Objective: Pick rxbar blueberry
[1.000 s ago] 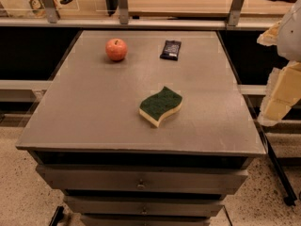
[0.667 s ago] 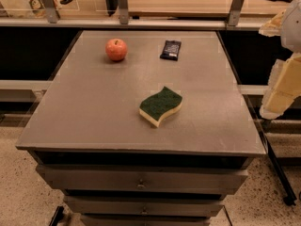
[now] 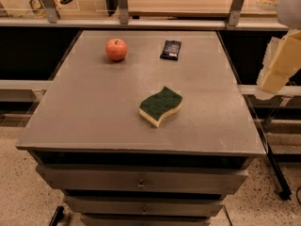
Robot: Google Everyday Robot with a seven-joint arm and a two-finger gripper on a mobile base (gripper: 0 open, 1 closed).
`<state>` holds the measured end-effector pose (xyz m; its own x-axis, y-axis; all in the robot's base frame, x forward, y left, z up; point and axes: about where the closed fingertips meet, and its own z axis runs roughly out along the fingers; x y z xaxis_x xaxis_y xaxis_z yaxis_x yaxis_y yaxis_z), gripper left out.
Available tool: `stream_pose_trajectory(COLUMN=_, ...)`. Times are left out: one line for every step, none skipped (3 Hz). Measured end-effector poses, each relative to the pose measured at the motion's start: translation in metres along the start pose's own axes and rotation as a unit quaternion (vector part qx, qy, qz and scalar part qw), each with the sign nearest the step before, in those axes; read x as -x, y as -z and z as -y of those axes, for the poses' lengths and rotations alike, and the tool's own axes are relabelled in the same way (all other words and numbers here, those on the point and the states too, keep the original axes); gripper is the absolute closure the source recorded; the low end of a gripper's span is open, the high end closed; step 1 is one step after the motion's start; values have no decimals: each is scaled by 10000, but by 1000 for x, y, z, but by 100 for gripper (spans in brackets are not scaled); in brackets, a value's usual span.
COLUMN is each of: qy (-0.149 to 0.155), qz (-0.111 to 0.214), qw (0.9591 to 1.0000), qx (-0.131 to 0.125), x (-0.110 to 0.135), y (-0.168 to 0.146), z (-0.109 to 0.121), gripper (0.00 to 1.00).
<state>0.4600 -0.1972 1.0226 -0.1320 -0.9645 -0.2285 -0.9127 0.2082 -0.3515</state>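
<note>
The rxbar blueberry (image 3: 170, 50) is a small flat bar in a dark navy-black wrapper. It lies flat at the far middle-right of the grey cabinet top (image 3: 94, 107). My gripper (image 3: 277, 67) shows as pale cream parts at the right edge of the camera view, beyond the cabinet's right side. It hangs off to the right of the bar and nearer to the camera, apart from it, and holds nothing that I can see.
A red apple (image 3: 116, 49) stands left of the bar. A green-and-yellow wavy sponge (image 3: 161, 106) lies in the middle of the top. A wooden shelf with metal posts (image 3: 123, 4) runs behind. Drawers (image 3: 141, 180) are below the front edge.
My arm at the right edge has shifted slightly up. The bar, apple and sponge have not moved.
</note>
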Motion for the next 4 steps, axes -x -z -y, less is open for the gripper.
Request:
stream_pose_trajectory(qy=-138, qz=556, qw=9983, qx=-132, x=4, y=1, z=23, gripper=0)
stream_pose_trajectory(qy=-267, qz=1644, qw=9860, qx=-35, x=48, y=12, z=44, gripper=0)
stream_pose_trajectory(qy=-226, qz=2406, qw=9703, qx=-67, x=95, y=29, z=62, gripper=0)
stream_pose_trajectory(qy=-223, qz=2407, qw=9703, qx=-67, x=96, y=29, z=62, gripper=0)
